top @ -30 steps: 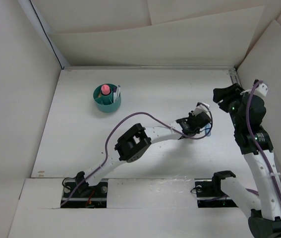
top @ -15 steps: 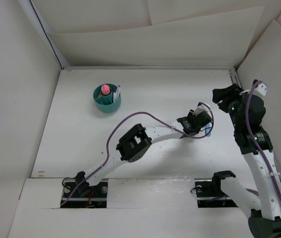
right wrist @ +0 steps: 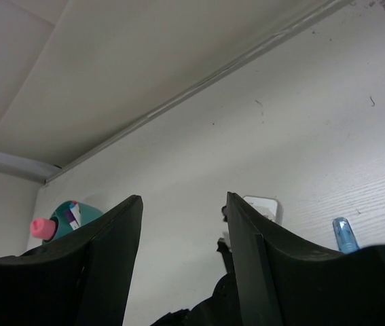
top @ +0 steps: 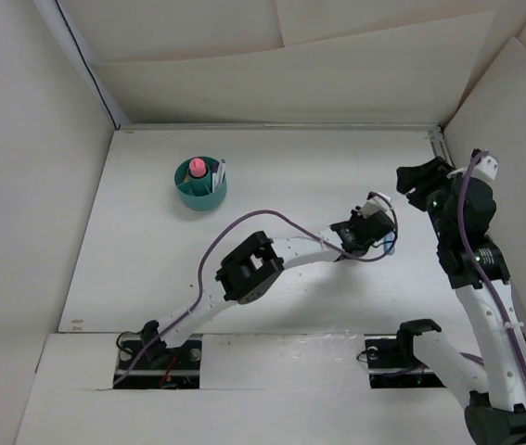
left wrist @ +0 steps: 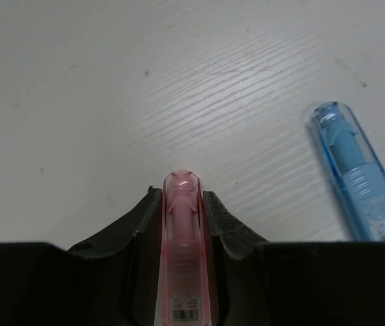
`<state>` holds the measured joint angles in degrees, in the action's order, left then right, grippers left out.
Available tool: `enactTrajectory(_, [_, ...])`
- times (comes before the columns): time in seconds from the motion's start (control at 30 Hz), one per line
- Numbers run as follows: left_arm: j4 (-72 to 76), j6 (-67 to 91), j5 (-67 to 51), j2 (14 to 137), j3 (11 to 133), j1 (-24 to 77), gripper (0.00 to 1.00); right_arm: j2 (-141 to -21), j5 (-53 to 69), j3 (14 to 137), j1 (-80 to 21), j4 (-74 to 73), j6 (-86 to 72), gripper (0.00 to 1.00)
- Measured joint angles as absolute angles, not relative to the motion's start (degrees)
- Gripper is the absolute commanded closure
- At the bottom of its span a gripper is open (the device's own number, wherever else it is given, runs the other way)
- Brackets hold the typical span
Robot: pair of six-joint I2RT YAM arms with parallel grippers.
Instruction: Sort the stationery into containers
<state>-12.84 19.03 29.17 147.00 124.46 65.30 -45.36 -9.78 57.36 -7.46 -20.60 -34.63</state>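
Note:
My left gripper is shut on a pink stubby piece, held lengthwise between the black fingers just above the white table. In the top view this gripper is at the right of the table. A blue stubby piece lies on the table just right of it, and shows in the top view and the right wrist view. The teal cup stands at the back left with a pink-topped piece and white pens in it. My right gripper is open and empty, raised at the right.
White walls close in the table at the back, left and right. A purple cable loops over the left arm. The right arm's column stands close to the right of the left gripper.
The left gripper has shifted very slightly; the right gripper has barely moved. The cup and its contents are unchanged.

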Motion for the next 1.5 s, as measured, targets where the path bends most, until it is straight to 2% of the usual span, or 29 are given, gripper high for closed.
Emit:
enactTrajectory(0.2, [-10.87, 20.05, 33.98, 133.49, 105.84, 64.77, 1.00, -45.34, -10.07, 57.32, -7.46, -20.03, -34.50, 0.41])
enactTrajectory(0.37, [-7.53, 22.63, 35.62, 115.90, 94.30, 60.62, 1.00, -44.58, -10.41, 56.40, -7.46, -18.46, -34.52, 0.41])
enactTrajectory(0.5, [-2.61, 25.76, 36.16, 99.29, 85.91, 50.59, 1.00, -45.60, -8.84, 54.15, -7.46, -15.73, -34.79, 0.41])
enactTrajectory(0.63, [5.17, 29.65, 37.67, 82.78, 73.28, 34.33, 0.99, -49.43, -7.16, 52.49, -7.46, -14.31, -34.92, 0.42])
enactTrajectory(0.77, [10.83, 31.68, 42.94, 73.58, 62.74, 25.21, 0.97, -51.09, -6.15, 50.61, -7.60, -13.87, -34.92, 0.42])
enactTrajectory(1.03, [12.71, 29.82, 47.42, 82.59, 63.37, 18.02, 0.98, -50.24, -5.45, 49.84, -8.29, -11.66, -34.89, 0.42])
enactTrajectory(1.5, [11.66, 21.85, 52.77, 103.50, 77.97, 17.04, 1.00, -48.62, -5.32, 48.80, -8.71, -11.07, -34.89, 0.42])
